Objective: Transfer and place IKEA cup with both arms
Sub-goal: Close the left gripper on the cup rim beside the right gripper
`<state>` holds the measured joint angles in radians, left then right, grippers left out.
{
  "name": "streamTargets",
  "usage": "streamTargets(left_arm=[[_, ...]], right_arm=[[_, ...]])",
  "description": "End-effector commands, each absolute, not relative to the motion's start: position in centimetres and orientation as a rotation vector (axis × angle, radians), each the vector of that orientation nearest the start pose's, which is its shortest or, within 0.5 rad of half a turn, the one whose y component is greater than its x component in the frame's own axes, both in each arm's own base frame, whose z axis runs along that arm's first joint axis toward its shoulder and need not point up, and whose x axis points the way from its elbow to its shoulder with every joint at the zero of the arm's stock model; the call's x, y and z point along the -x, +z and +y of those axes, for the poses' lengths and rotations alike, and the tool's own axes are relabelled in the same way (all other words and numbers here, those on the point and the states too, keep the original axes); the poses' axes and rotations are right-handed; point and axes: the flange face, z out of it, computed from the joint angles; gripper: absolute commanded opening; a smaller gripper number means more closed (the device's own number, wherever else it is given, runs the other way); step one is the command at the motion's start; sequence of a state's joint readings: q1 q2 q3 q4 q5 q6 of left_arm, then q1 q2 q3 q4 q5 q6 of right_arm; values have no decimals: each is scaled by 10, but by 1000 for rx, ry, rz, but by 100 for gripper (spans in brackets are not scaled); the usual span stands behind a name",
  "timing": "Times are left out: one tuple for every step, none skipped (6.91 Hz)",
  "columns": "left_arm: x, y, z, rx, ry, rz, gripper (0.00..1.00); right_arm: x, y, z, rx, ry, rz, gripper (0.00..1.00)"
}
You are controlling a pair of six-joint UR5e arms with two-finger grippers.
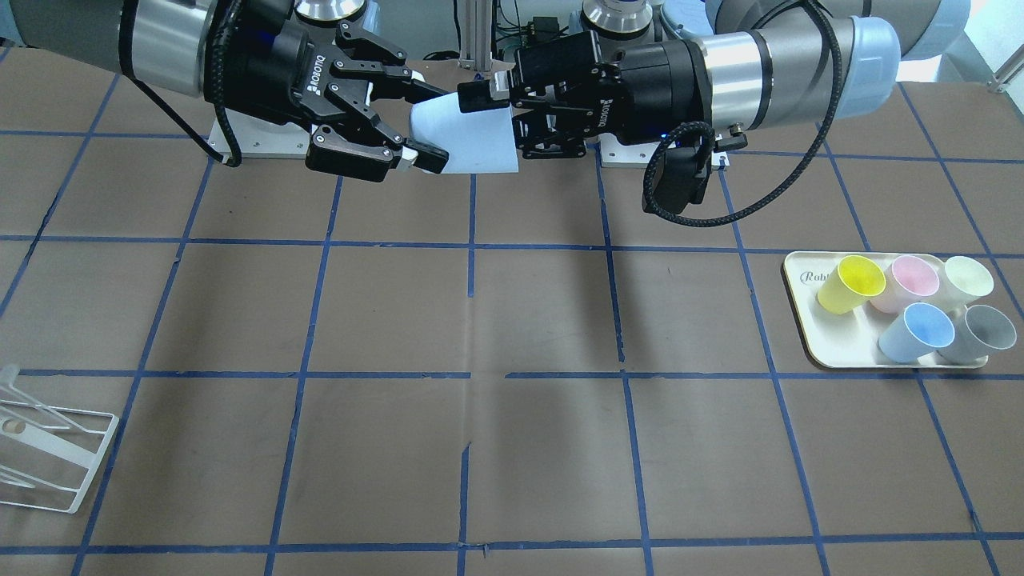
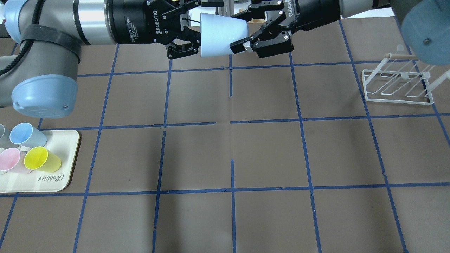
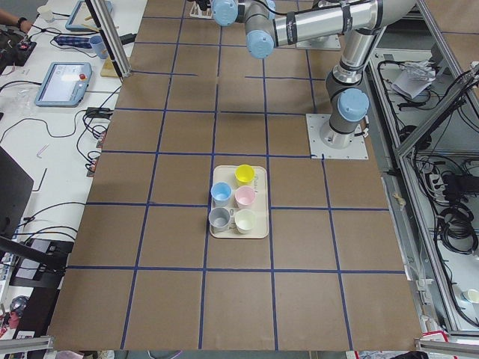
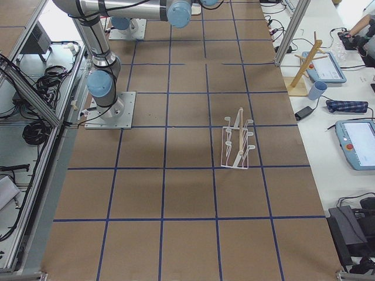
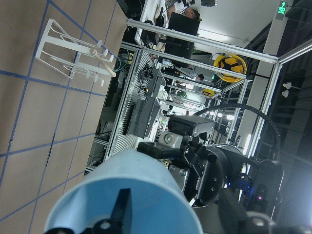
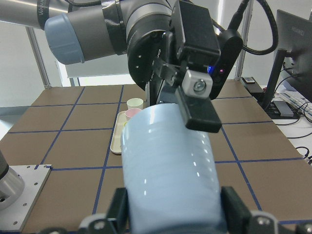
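Observation:
The pale sky-blue IKEA cup (image 1: 472, 136) hangs on its side in the air between the two arms, over the middle of the table. It also shows in the overhead view (image 2: 219, 35). My left gripper (image 1: 492, 104) (image 2: 207, 10) is open at the wide rim. My right gripper (image 1: 428, 122) (image 2: 246, 31) straddles the narrow base end. In the right wrist view its gripper (image 6: 175, 209) has both pads flush against the cup's sides (image 6: 168, 180).
A cream tray (image 1: 808, 336) (image 2: 66, 158) on my left side holds a yellow cup (image 1: 856, 280), a blue twin cup (image 1: 920, 330), and grey, pink and cream cups. A white wire rack (image 1: 48, 456) (image 2: 397, 88) stands on my right side.

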<state>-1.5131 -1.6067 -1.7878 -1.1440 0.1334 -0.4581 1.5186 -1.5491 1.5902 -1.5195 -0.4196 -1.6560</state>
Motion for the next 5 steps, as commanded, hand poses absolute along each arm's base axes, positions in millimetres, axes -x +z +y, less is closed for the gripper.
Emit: streamTargets(left_arm=[[203,493,-509,-311,-154,-1676,16],[203,494,-509,-312,-154,-1676,16],[203,494,-509,-313,-155,-1675,17],[203,494,-509,-313,-155,-1675,18],[204,495,-508,-313,-155,-1675,18]], right_arm=[[-197,521,-508,1487,-977,1531,22],[-198,520,-508,1484,-973,1532,43],[-198,519,-507,1461,-953,1547,82],[-198,520,-508,1427,-932,1572,100],[-198,518,-510,1423,-925,1580,100]])
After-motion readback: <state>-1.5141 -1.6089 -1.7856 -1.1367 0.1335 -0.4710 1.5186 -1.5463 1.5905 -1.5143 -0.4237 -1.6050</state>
